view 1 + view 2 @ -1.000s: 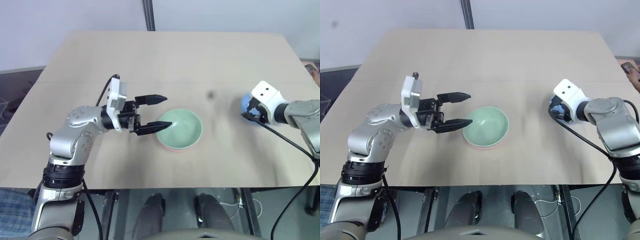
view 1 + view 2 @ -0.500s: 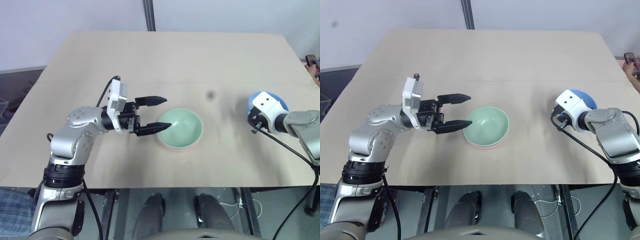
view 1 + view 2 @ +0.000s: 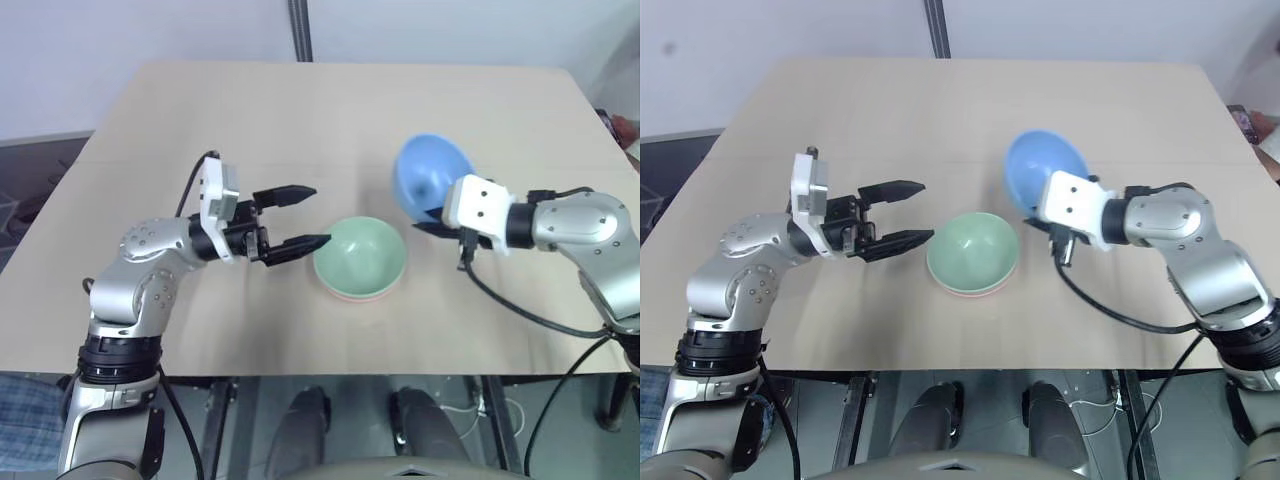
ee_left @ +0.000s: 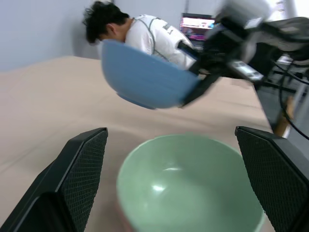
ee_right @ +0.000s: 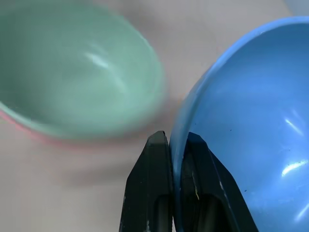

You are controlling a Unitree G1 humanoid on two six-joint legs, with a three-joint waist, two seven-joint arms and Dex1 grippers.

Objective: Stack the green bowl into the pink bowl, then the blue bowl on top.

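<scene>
The blue bowl is hanging in the air, smooth and sky-blue, tilted so its hollow is facing the camera, and the right gripper is pinching its rim, one black finger inside the wall and one outside. Just below and beside that gripper, toward the robot's left, the green bowl is sitting upright on the table, pale mint and plain, nested inside the pink bowl, of which a thin salmon edge is peeking out underneath. The blue bowl is standing apart from the green one, up and off to one side of it. On the other side of the stack the left gripper is pointing at the green bowl with its fingers spread wide and holding nothing, its nearer fingertip just beside the rim. Beyond the table's edge, in the left wrist view, a person is bending forward.
</scene>
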